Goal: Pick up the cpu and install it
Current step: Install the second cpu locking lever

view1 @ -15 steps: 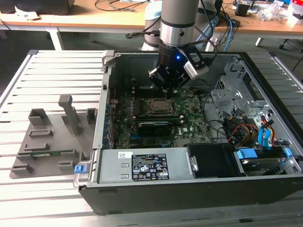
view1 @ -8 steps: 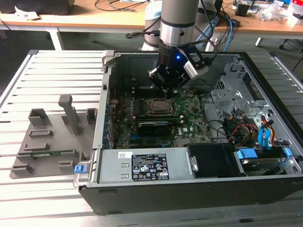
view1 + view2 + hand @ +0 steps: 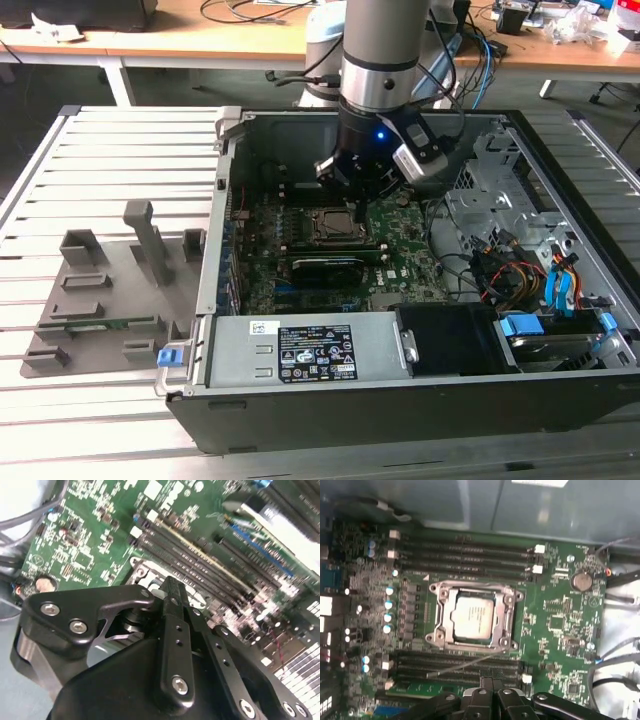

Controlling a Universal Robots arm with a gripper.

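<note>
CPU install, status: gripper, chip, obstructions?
Gripper above the green motherboard, carrying nothing visible. Silvery square CPU sits inside the metal socket frame, frame open around it. Nothing lying over the socket.

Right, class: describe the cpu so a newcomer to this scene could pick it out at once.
Start at the open computer case on the slatted table, then find the green motherboard inside. Near its middle, between two banks of long dark memory slots, sits a metal socket frame. The cpu is the small silvery-white square lying inside that frame, the only flat pale square there.
</note>
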